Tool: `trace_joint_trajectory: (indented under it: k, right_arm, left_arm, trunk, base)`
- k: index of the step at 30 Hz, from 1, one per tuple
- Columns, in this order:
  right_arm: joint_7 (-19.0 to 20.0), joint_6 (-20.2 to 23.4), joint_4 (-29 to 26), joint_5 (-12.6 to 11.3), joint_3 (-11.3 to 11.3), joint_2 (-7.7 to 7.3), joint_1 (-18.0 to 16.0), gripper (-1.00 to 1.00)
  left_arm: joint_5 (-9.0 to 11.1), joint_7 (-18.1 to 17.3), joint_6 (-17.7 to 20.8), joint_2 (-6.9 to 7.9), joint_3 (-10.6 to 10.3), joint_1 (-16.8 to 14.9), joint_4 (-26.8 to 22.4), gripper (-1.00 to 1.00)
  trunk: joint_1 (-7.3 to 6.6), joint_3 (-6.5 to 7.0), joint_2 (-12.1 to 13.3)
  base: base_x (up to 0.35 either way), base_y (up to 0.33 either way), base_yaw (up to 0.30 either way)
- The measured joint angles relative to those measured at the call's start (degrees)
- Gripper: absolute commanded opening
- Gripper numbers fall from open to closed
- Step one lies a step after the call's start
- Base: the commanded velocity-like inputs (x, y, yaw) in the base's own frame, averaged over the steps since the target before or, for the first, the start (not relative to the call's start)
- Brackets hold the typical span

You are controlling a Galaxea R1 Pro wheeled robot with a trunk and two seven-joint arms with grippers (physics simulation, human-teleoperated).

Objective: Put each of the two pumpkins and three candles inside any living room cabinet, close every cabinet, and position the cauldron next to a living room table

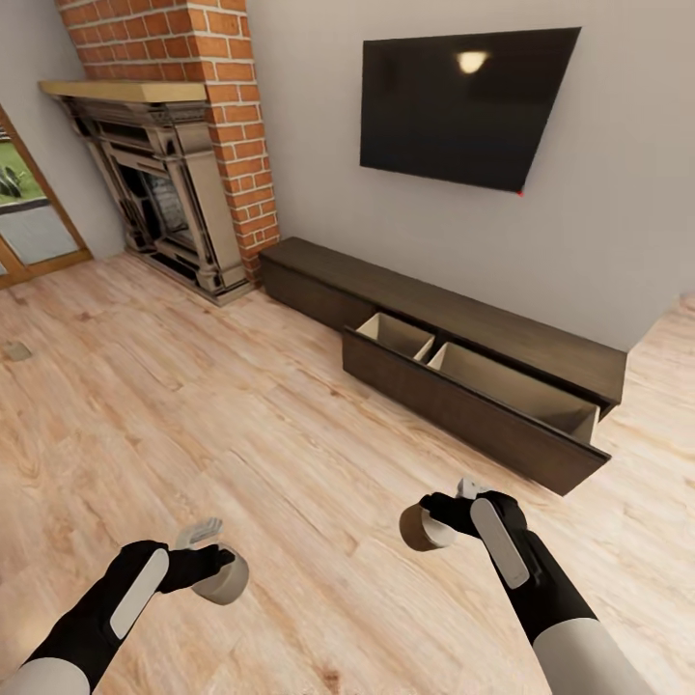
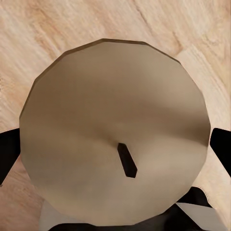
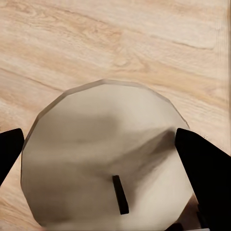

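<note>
Pale wood floor [image 1: 241, 415] runs to a grey wall with a dark television [image 1: 463, 101] and a brick fireplace [image 1: 179, 164]. Along the wall sits the long dark-brown cabinet [image 1: 338, 275], its drawer [image 1: 473, 405] pulled out, both visible compartments bare. The left tool [image 1: 217, 569] is clamped on a stubby beige candle [image 1: 229, 582], dark wick visible at the wrist. The right tool [image 1: 439, 516] grips another candle [image 1: 422, 529] above the floor, short of the drawer.

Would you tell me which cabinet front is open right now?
The right-hand drawer of the cabinet is pulled out, its divided interior exposed; the front nearer the fireplace sits flush.
</note>
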Motion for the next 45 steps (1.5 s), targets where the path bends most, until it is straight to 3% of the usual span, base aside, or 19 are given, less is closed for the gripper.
trace_joint_trajectory:
  k: [9,31,45]
  right_arm:
    - [0.01,-0.02,-0.01,0.02,-0.03,0.0,-0.01,-1.0]
    - [-0.2,-2.07,-0.16,0.01,-0.06,0.02,-0.02,-1.0]
    - [1.06,-2.16,-0.06,-0.11,-0.2,0.0,-0.01,-1.0]
  left_arm:
    - [0.02,0.06,-0.08,0.09,-0.32,0.05,-1.61,-1.0]
    - [-0.06,0.07,-0.1,0.1,-0.3,0.11,-2.36,-1.0]
    - [-0.16,0.07,-0.1,0.21,-0.31,0.09,-2.36,-1.0]
  trunk:
    - [-0.02,0.0,0.0]
    - [-0.02,0.0,0.0]
    - [-0.02,0.77,-0.01]
  base:
    - [0.007,0.235,-0.245]
    - [0.017,0.03,-0.013]
    - [0.106,0.179,-0.217]
